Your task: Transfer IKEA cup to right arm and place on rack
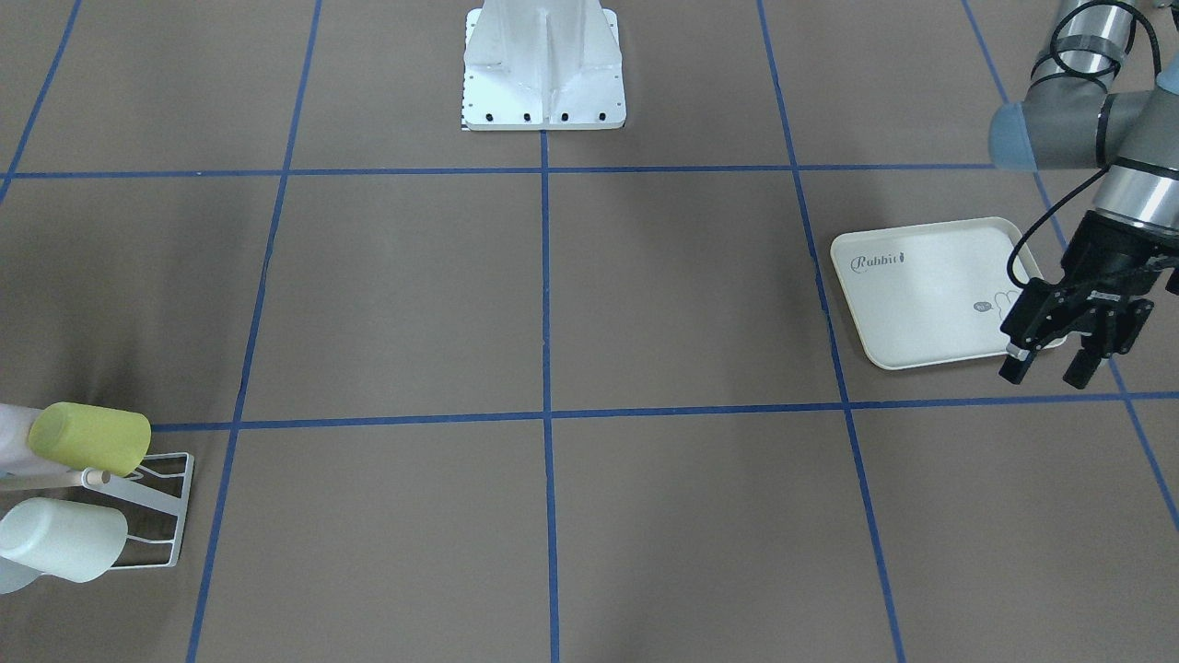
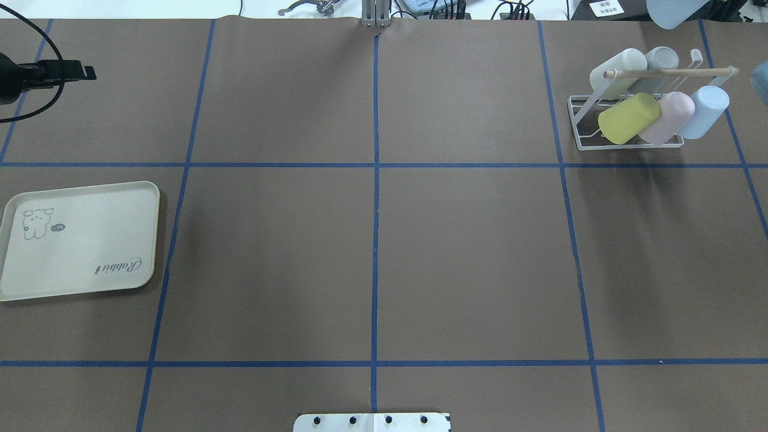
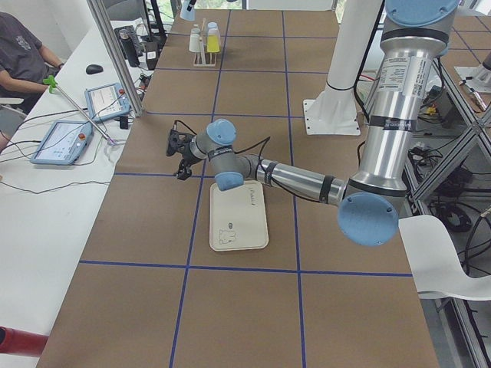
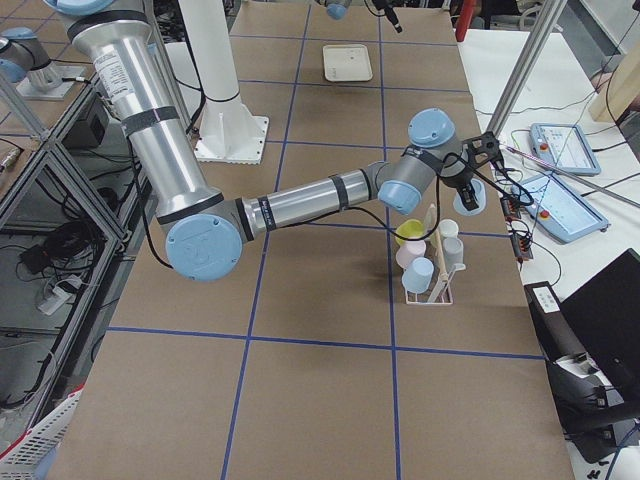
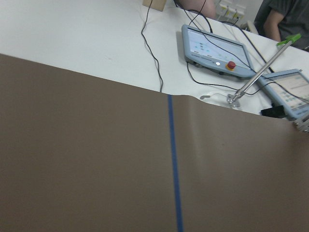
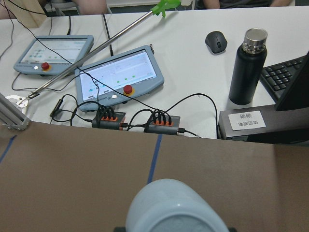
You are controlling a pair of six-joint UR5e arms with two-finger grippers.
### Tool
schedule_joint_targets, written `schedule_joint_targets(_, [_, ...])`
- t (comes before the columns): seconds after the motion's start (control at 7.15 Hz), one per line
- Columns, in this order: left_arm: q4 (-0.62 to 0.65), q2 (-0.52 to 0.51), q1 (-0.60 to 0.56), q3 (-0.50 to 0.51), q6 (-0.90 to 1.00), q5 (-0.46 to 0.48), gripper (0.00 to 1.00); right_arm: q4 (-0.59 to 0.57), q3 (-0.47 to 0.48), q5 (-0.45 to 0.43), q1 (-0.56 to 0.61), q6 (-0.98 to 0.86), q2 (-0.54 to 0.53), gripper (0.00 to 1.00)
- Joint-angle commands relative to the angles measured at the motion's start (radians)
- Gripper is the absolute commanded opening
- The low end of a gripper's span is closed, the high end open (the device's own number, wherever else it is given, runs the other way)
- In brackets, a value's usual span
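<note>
A pale blue IKEA cup (image 6: 174,205) fills the bottom of the right wrist view, and my right gripper (image 4: 476,170) is shut on it. Gripper and cup hang in the air past the far side of the rack (image 2: 585,129), near the table's edge. The low white wire rack with its wooden dowel (image 2: 672,72) carries several cups, among them a yellow one (image 2: 627,118), a pink one (image 2: 672,117) and a light blue one (image 2: 705,111). My left gripper (image 1: 1047,368) is open and holds nothing, just off the corner of the cream tray (image 1: 921,295).
The cream "Rabbit" tray (image 2: 78,240) lies at the table's left end. The white robot base (image 1: 543,74) stands at the table's near middle. Beyond the far edge, a white bench holds teach pendants (image 6: 118,75), cables and a black bottle (image 6: 248,65); a person (image 3: 23,54) sits there.
</note>
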Motion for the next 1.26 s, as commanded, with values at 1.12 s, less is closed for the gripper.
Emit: schedule_joint_targets(1.12, [0.35,0.008,-0.034,-0.122,0.171,-0.053,1.0,-0.24,-0.272,0.092,0.039,-0.227,0.096,0.21])
